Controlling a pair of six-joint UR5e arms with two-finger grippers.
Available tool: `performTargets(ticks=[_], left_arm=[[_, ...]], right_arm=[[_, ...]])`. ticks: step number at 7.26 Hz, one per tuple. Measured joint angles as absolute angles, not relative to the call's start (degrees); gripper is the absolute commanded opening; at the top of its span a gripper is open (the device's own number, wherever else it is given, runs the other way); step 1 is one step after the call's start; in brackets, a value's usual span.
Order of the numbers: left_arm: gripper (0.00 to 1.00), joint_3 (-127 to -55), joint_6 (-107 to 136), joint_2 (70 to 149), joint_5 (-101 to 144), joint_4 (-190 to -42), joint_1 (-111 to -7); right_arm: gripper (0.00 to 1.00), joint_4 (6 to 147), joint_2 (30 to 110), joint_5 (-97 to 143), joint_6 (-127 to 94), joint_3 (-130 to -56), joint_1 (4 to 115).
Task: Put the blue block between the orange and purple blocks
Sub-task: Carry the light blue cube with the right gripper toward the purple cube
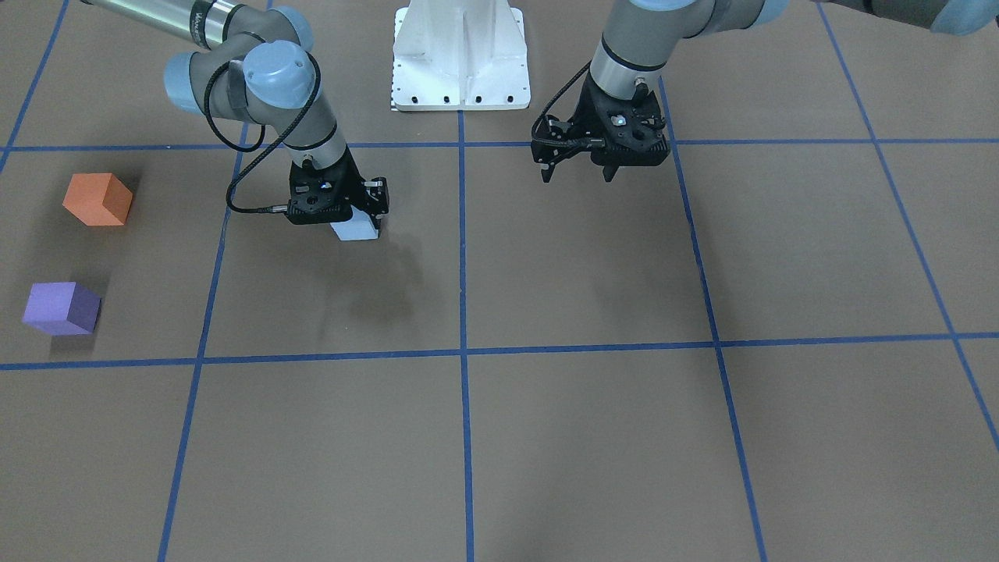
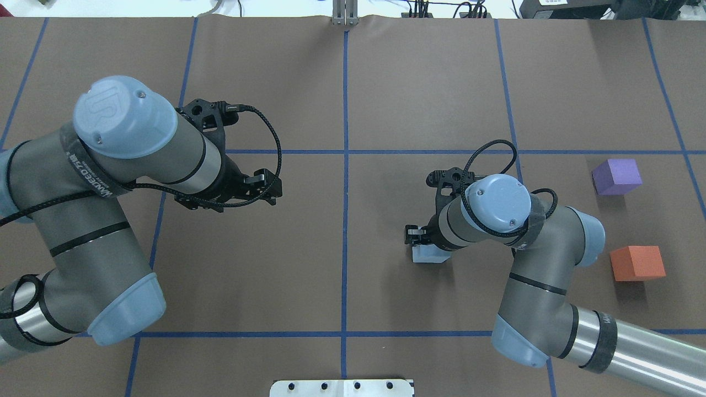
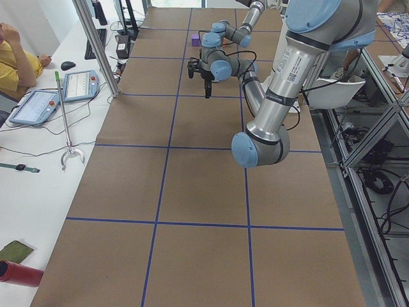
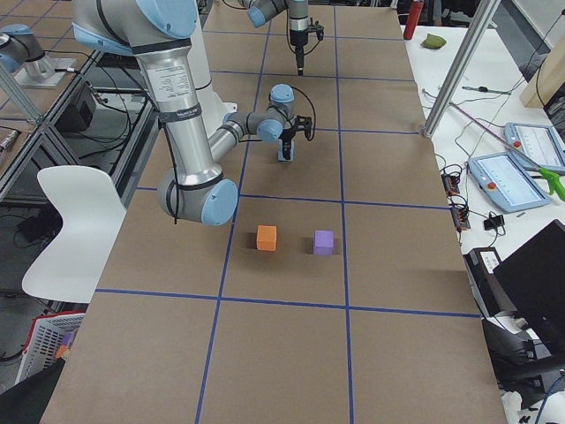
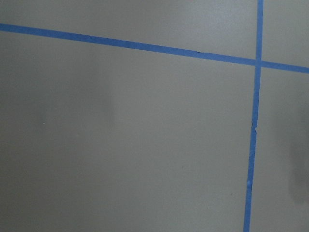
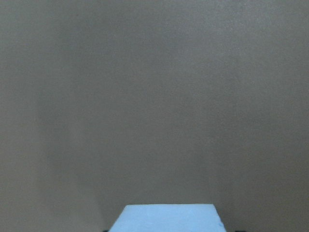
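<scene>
Right claw closed on the blue block, low over the surface.
Left claw hangs open; orange block and purple block sit near each other.

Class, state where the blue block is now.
In the overhead view, the blue block is right of the centre line, beneath the right gripper, left of the orange block and purple block.

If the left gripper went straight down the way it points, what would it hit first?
Probably only the bare brown table, near a crossing of blue tape lines; no block lies under the left gripper.
</scene>
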State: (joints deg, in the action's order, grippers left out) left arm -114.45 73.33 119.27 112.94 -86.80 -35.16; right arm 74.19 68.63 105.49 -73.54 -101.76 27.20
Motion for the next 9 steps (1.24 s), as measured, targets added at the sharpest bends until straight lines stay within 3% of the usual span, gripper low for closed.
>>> performTargets(ticks=[2,4,6,9], left_arm=[[1.0,-114.5,73.3,119.3,112.9,-86.8,-35.2],[1.0,-114.4,73.3,119.3,112.9,-86.8,-35.1],[1.0,-114.4,73.4,119.3,112.9,-86.8,-35.1],[1.0,-114.2,74.0,119.3,112.8,-86.8,-34.8]], right_arm=[[0.0,74.1,73.7,111.7,-69.5,-106.6,34.5],[0.0,73.5,83.7,118.8,-57.7,-109.7,45.0],[0.0,73.3,91.2,120.5,-49.1,-109.1,52.2],[0.0,73.2,95.7,120.6,-46.5,-106.7,54.3]])
